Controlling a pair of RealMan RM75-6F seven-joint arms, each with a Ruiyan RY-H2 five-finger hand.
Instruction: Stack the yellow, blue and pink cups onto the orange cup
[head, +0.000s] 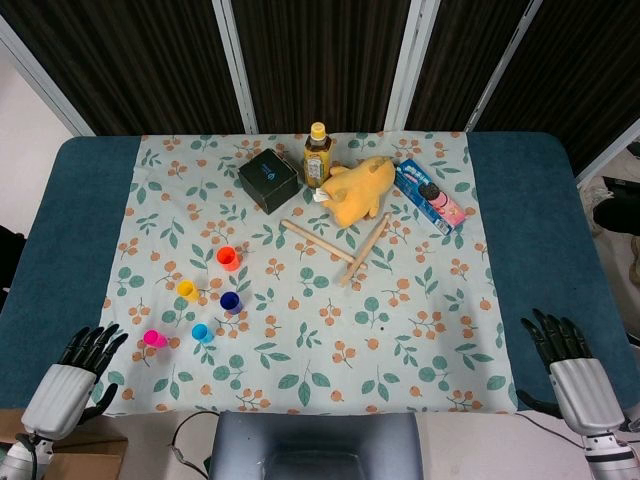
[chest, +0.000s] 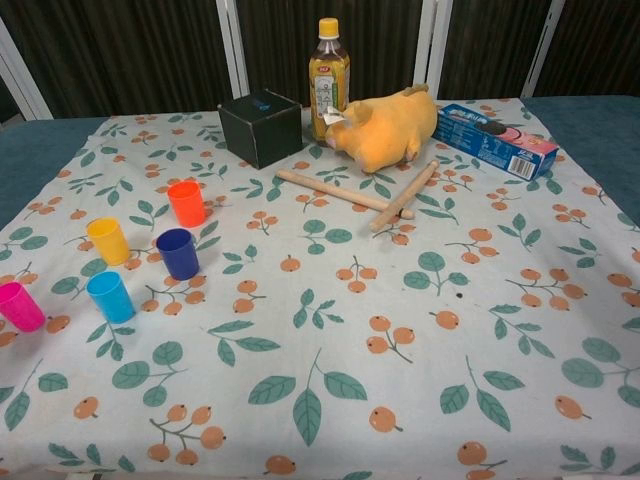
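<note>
The orange cup stands upright on the left part of the floral cloth. Nearer me are the yellow cup, a dark blue cup, a light blue cup and the pink cup, all separate. My left hand hovers at the table's front left edge, just left of the pink cup, fingers spread and holding nothing. My right hand is at the front right edge, far from the cups, fingers apart and empty. Neither hand appears in the chest view.
At the back of the cloth stand a black box, a tea bottle, a yellow plush toy and a blue biscuit box. Two wooden sticks lie crossed in the middle.
</note>
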